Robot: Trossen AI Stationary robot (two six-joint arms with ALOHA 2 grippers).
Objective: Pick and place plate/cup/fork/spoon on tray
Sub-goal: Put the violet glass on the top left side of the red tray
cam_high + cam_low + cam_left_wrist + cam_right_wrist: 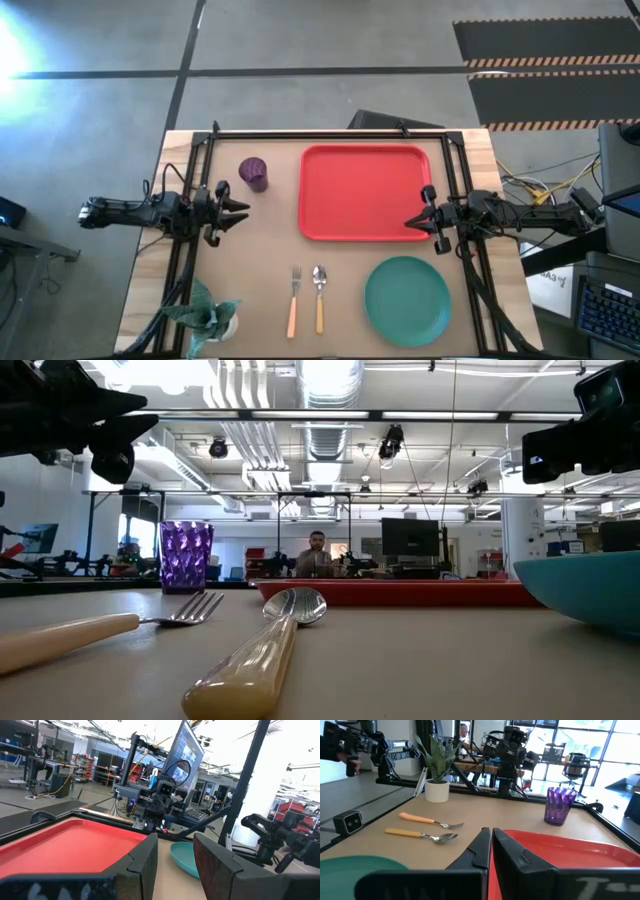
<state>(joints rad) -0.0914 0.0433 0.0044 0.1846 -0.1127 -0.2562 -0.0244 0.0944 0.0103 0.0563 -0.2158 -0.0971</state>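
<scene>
So nothing's been loaded yet, by the look of it. The big flat red plastic tray (pixel 366 192) with the raised rim is sat bare at the far middle of the table. The round teal-green plate (pixel 407 300) is parked on the tabletop near the front edge, just off the tray's right front corner. The slim orange-handled fork with metal tines (pixel 294 298) and the matching orange-handled spoon with the oval bowl (pixel 319 296) are laid side by side, close but apart, in front of the tray, tines and bowl pointed toward it. Probably laid out that way so each can be picked lengthwise without bumping its neighbour. The small dark purple translucent tumbler, the cup (pixel 253 173), is stood upright just left of the tray.

The left gripper (pixel 240 210) is held above the table on the left side, near the cup, fingers parted with a gap between them and nothing grasped. The right gripper (pixel 411 222) is held by the tray's right front corner, fingers pressed together on nothing.

A pale green potted plant (pixel 210 316) is tucked at the front left corner, out of the way and not part of the job.

Both arms look like they're waiting at a start pose, so the first pick is judged to be still ahead.
</scene>
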